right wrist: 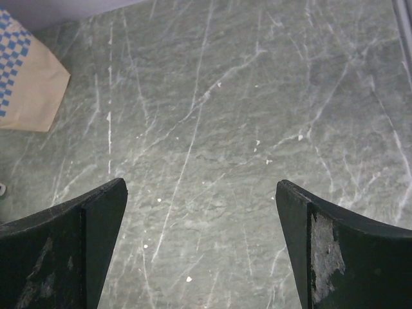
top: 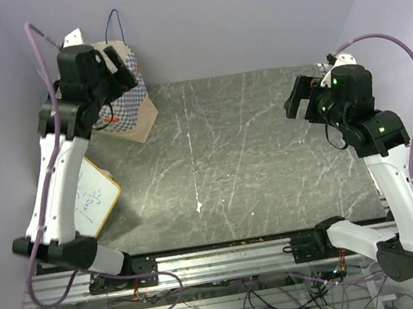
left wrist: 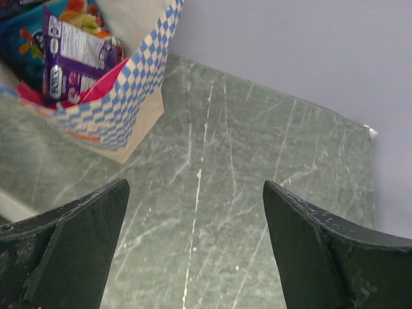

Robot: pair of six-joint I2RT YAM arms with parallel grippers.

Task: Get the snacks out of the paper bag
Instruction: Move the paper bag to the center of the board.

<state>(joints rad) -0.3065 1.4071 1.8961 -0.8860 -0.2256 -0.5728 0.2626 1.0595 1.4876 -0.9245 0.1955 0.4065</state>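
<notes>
The paper bag (top: 130, 104) stands at the table's far left, cream-tan with a blue-and-white checkered band. In the left wrist view the bag (left wrist: 125, 96) is open at the top left, with snacks inside: a purple packet (left wrist: 72, 55), a blue packet (left wrist: 19, 48) and a magenta one (left wrist: 106, 80). My left gripper (top: 121, 64) is open and empty (left wrist: 194, 187), held above the bag and just to its right. My right gripper (top: 301, 100) is open and empty (right wrist: 199, 187), above bare table at the far right. The bag's corner shows in the right wrist view (right wrist: 29, 90).
A yellow-framed whiteboard (top: 92, 193) lies at the left edge, partly under the left arm. The grey marble table (top: 230, 159) runs between the arms. Lavender walls close off the back and both sides.
</notes>
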